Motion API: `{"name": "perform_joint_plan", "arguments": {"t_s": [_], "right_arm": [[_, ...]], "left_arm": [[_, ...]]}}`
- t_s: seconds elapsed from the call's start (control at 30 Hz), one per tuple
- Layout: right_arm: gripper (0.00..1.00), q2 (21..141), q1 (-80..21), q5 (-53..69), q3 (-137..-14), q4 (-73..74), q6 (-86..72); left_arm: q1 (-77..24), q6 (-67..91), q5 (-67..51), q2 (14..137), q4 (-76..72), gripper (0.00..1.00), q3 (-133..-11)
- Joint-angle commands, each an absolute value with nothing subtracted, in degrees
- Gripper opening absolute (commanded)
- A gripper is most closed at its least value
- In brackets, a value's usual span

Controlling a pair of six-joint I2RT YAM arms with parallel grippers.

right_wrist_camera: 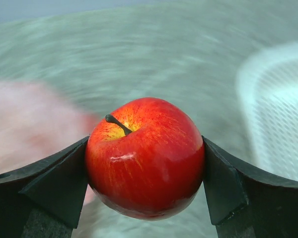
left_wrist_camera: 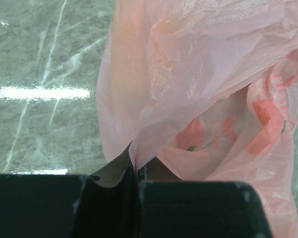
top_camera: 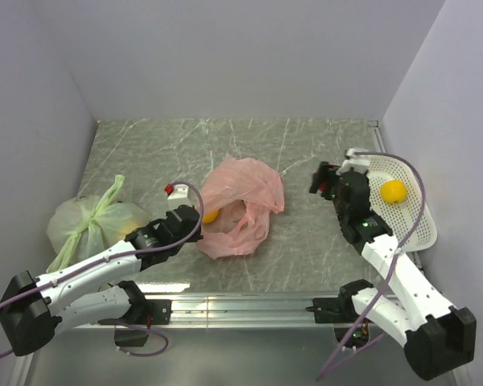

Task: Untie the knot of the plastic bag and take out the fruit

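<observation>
The pink plastic bag (top_camera: 243, 205) lies crumpled in the middle of the table with its mouth slack toward the left arm. No knot shows on it in any view. My left gripper (left_wrist_camera: 137, 166) is shut on a fold of the bag's edge (left_wrist_camera: 139, 148), at the bag's left side (top_camera: 196, 215). A yellow fruit (top_camera: 211, 215) peeks out just beside those fingers. My right gripper (right_wrist_camera: 145, 163) is shut on a red apple (right_wrist_camera: 144, 156), stem up, held above the table. In the top view that gripper (top_camera: 322, 181) hangs between the bag and the white basket.
A white mesh basket (top_camera: 414, 213) at the right wall holds a yellow fruit (top_camera: 394, 191). A pale green tied bag (top_camera: 88, 221) sits at the left, close to the left arm. Walls enclose the table on three sides.
</observation>
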State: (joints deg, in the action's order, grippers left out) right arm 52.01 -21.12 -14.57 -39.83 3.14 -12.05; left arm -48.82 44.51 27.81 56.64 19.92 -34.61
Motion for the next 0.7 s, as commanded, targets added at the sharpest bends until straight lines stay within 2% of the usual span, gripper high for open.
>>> {"name": "perform_joint_plan", "arguments": {"t_s": [0.0,0.13,0.33,0.43,0.47,0.5,0.53,0.57,0.6,0.63,0.67], "right_arm": [[0.04,49.92,-13.47,-27.86,-37.1,7.91,-23.8],[0.09,51.32,0.4,-24.62,-34.02,4.49,-28.47],[0.11,59.57,17.81,-16.89,-33.93,0.09,-33.39],[0.13,65.11,20.91,-13.63,-35.85,-1.49,-35.06],[0.18,66.61,21.0,-13.36,-37.43,-1.23,-35.33],[0.23,68.88,21.27,-12.92,-38.14,-0.71,-35.51],[0.35,69.69,21.36,-13.01,-38.67,-0.53,-36.2],[0.62,70.13,21.44,-13.01,-38.93,-0.53,-36.47],[0.75,70.22,21.45,-13.01,-38.94,-0.79,-36.65],[0.94,70.14,21.45,-13.09,-38.67,-0.62,-37.43],[0.99,69.88,21.45,-13.1,-38.67,-0.53,-37.7]], "left_arm": [[-48.6,45.35,24.88,55.63,18.19,0.08,-34.1],[-48.6,44.56,24.08,54.67,18.02,0.08,-34.19],[-48.6,43.07,24.52,51.59,18.37,0.09,-35.24],[-48.6,43.24,25.31,50.28,18.37,0.09,-34.63],[-48.6,43.33,25.4,49.84,18.37,0.09,-34.19],[-48.6,43.5,25.4,49.66,18.11,0.09,-33.93],[-48.69,43.59,25.23,49.48,18.02,0.09,-33.75],[-48.6,43.59,25.22,49.4,18.02,0.09,-33.58],[-48.6,43.59,25.14,49.39,17.93,0.09,-33.57],[-48.69,43.59,25.05,49.48,17.93,0.09,-33.57],[-48.6,43.51,25.14,49.66,17.93,0.09,-33.57]]}}
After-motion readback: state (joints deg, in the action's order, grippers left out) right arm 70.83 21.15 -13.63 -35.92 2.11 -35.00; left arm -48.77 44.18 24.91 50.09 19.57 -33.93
